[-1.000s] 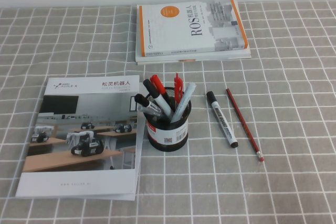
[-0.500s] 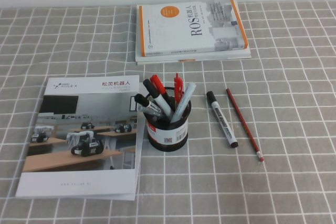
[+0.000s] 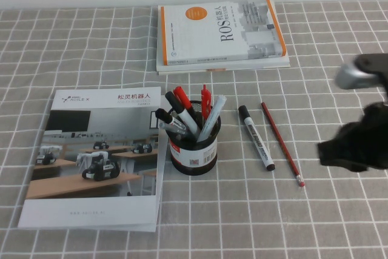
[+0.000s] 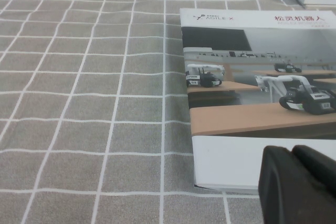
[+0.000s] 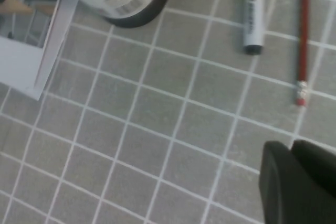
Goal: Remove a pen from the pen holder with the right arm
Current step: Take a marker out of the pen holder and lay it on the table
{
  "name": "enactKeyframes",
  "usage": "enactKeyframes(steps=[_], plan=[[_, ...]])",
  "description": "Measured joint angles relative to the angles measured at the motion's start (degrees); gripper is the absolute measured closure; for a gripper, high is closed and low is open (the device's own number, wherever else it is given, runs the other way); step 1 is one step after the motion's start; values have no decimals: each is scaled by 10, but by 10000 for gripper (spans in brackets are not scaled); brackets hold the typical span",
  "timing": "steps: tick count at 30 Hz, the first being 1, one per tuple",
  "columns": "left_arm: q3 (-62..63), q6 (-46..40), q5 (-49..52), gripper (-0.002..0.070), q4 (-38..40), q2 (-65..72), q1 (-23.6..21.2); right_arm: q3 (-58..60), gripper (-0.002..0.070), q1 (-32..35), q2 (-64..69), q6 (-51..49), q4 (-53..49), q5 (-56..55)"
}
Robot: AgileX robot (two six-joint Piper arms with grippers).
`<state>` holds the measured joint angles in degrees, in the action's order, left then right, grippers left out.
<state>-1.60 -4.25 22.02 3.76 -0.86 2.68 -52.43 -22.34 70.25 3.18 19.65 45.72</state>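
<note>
Soft, even light falls from above on the worktop point(image 3: 91, 47), with no hard glare. The white book cover point(image 3: 221, 31) at the far side is the brightest patch. The pen holder point(image 3: 194, 144) casts only a faint shadow at its foot. In the high view my right arm point(image 3: 357, 144) is a smeared dark blur. My right wrist view is soft throughout, and the marker point(image 5: 253, 9) and pencil point(image 5: 303, 35) look streaked. The left wrist view shows the brochure point(image 4: 252, 93) crisply. My jaws look dark and soft-edged in both wrist views.
</note>
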Motion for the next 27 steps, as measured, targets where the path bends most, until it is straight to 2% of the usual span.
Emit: enactKeyframes(steps=[15, 22, 27], plan=[[0, 0, 0, 678, 0, 0, 0, -226, 688, -149, 226, -58, -71, 37], [0, 0, 0, 678, 0, 0, 0, -319, 678, -156, 291, -94, -94, 96], [0, 0, 0, 678, 0, 0, 0, -362, 597, -156, 318, -121, -116, 100]])
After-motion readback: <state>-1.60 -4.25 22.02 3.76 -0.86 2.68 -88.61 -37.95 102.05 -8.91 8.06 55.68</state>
